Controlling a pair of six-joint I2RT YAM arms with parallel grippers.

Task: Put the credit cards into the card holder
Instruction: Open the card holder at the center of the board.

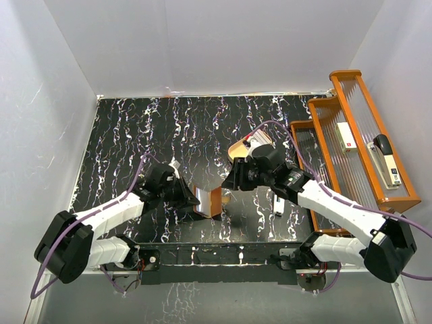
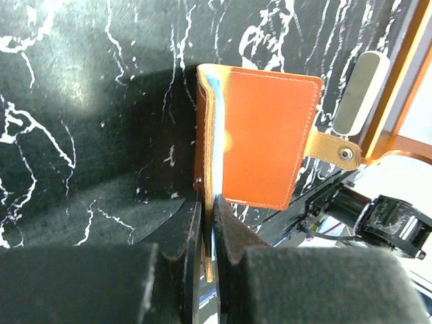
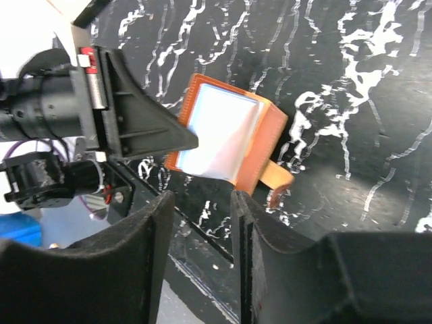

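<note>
The card holder (image 1: 209,200), a brown leather wallet, stands on edge on the black marbled table, partly folded open. My left gripper (image 2: 210,223) is shut on one of its flaps, and the other flap (image 2: 260,135) with its snap strap (image 2: 334,147) sticks out beyond the fingers. In the right wrist view the holder (image 3: 266,135) shows a pale glossy inner face (image 3: 219,131); I cannot tell whether that is a card or lining. No loose credit cards are in view. My right gripper (image 3: 202,202) hovers just beside the holder, open, with nothing between its fingers.
A tan oval tray (image 1: 240,147) lies behind my right gripper (image 1: 228,182). A narrow white stick (image 1: 279,204) lies right of the holder. An orange stepped rack (image 1: 351,145) at the right edge holds a stapler (image 1: 386,158) and a small white box (image 1: 346,135).
</note>
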